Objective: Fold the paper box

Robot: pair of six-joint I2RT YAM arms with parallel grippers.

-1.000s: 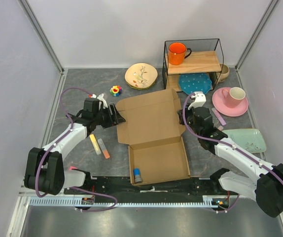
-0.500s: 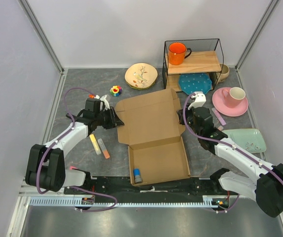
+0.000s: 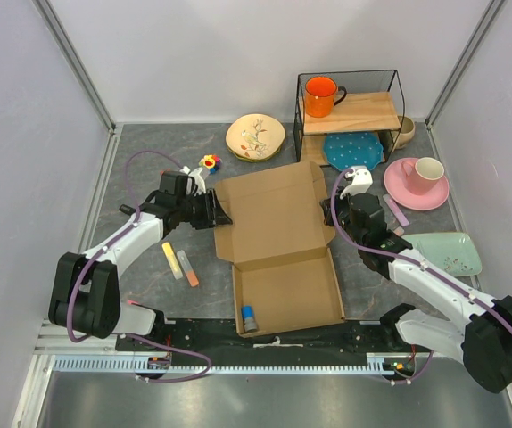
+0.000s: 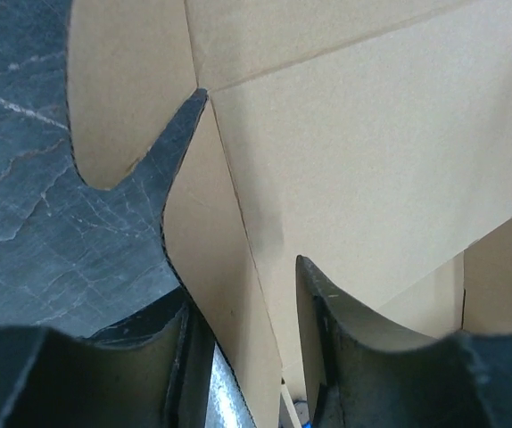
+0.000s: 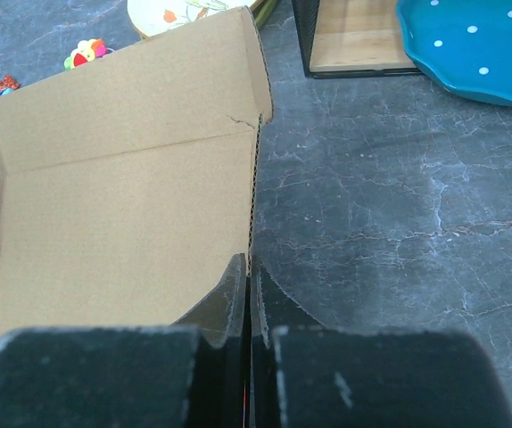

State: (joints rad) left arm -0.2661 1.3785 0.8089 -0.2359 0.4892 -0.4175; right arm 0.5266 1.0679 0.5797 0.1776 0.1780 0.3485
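Note:
The paper box (image 3: 274, 223) lies open mid-table, brown and unprinted, with its tray (image 3: 288, 291) near the arms and its lid spread toward the back. A small blue-capped item (image 3: 250, 315) sits in the tray's near left corner. My left gripper (image 3: 218, 214) is at the lid's left edge. In the left wrist view its jaws (image 4: 243, 294) stand apart around a side flap (image 4: 229, 330), with a gap to the right finger (image 4: 327, 339). My right gripper (image 3: 332, 214) is shut on the lid's right edge (image 5: 254, 178), its fingertips (image 5: 238, 285) pressed together on the cardboard.
At the back right stands a black wire shelf (image 3: 350, 111) with an orange mug (image 3: 321, 95), a blue dotted plate (image 3: 352, 149) beneath. A pink cup and saucer (image 3: 417, 181) and green plate (image 3: 448, 252) lie right. A floral plate (image 3: 255, 136), toy flower (image 3: 209, 163) and markers (image 3: 179, 264) lie left.
My left gripper has moved right and slightly back, reaching the lid's left side flap, which now stands between its jaws. The right arm has kept its pinch and place.

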